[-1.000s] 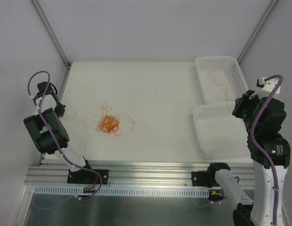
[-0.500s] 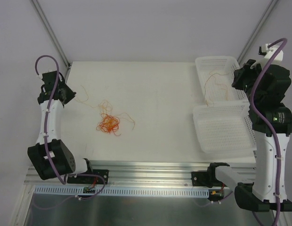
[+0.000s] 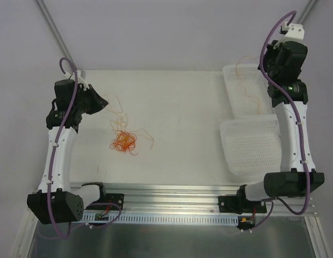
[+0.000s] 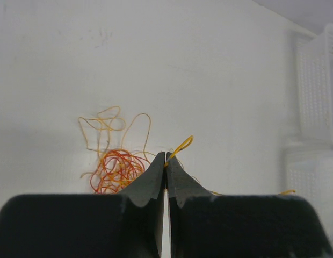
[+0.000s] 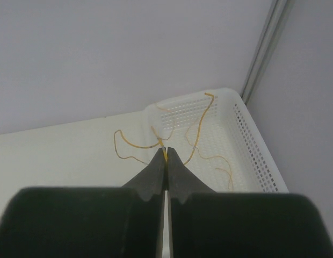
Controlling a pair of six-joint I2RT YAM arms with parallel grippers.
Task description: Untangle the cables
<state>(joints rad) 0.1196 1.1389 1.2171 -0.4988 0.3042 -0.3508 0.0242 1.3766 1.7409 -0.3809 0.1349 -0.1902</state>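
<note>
From above, the tangle of red-orange cables lies left of centre on the white table, near the left gripper. The right gripper is raised over the far basket. In the left wrist view, the jaws are clenched on a yellow-orange loop just beside the tangle. In the right wrist view, the jaws pinch a pale yellow cable that trails over the basket.

No text legible, no labels, brand marks, numbers or signs readable, overhead view and both wrist views checked.
</note>
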